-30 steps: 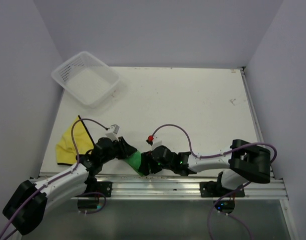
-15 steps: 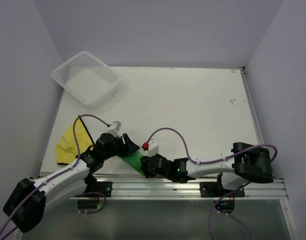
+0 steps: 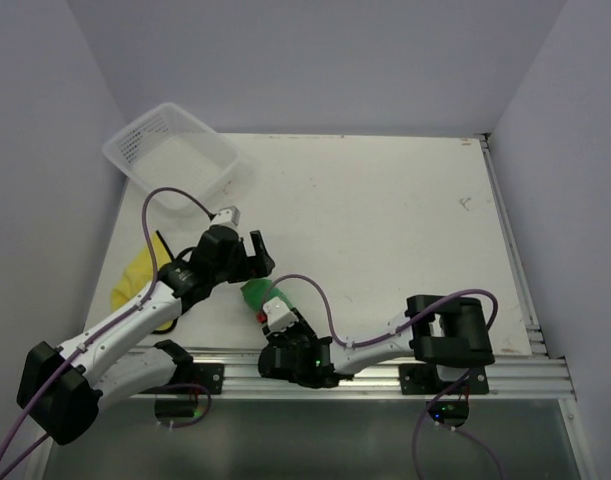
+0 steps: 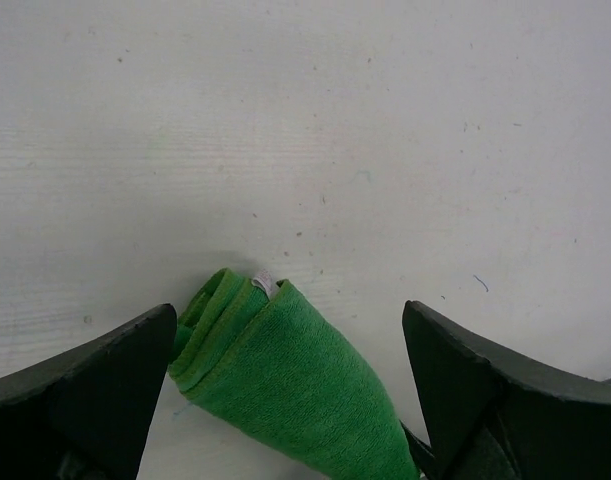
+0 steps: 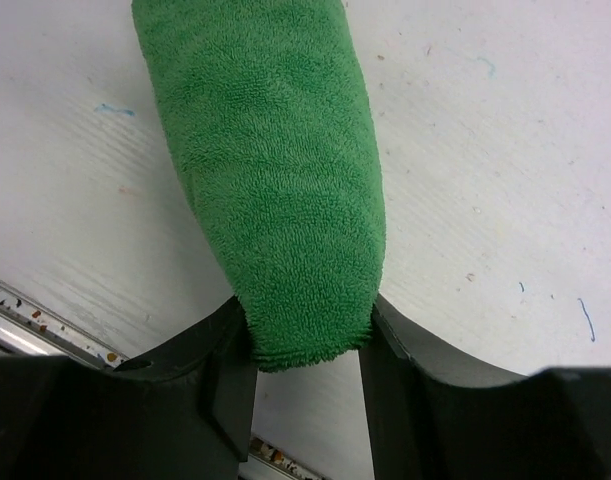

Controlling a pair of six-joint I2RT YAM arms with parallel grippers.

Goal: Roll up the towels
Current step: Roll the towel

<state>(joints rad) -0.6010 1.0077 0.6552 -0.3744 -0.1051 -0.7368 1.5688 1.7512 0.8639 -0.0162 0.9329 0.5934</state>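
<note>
The bright green towel lies rolled into a tapered bundle near the table's front edge, with its layered end pointing away from the arms. My right gripper is shut on the roll's near end, both fingers pressing its sides. My left gripper hovers just above the far end, jaws wide open and touching nothing; in the top view it stands just beyond the roll. The yellow towel lies flat at the left edge, partly hidden by the left arm.
A white mesh basket sits at the far left corner. The metal rail with the arm bases runs along the near edge, right behind the right wrist. Grey walls close in on the left, right and back.
The left gripper has let go of the green roll, opened wide and drawn back from it. The right arm has swung left and closed on the roll's near end; the roll shifted slightly left.
</note>
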